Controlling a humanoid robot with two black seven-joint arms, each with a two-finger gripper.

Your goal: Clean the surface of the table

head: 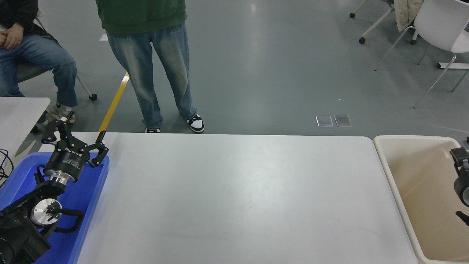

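1. Left gripper (75, 135) parked at lower left, fingers spread wide, holding nothing, hanging over a blue tray (89, 190)
2. Table (238, 198) just right of that gripper, white and matte, stretching across to a beige bin (397, 183) at its right end
3. Right gripper (460, 154) at the right edge, above the bin, mostly cut off by the frame; cannot tell whether spread or pressed together
4. Bin wall between the right gripper and the table; gripper well apart from the tabletop
5. Corner of a second white table (22, 113) just left of and beyond the left gripper
6. Standing person in jeans (154, 69) beyond the table's far edge, up and right of the left gripper; seated person (33, 55) farther left
7. White chair (439, 29) on the grey floor far beyond the right gripper
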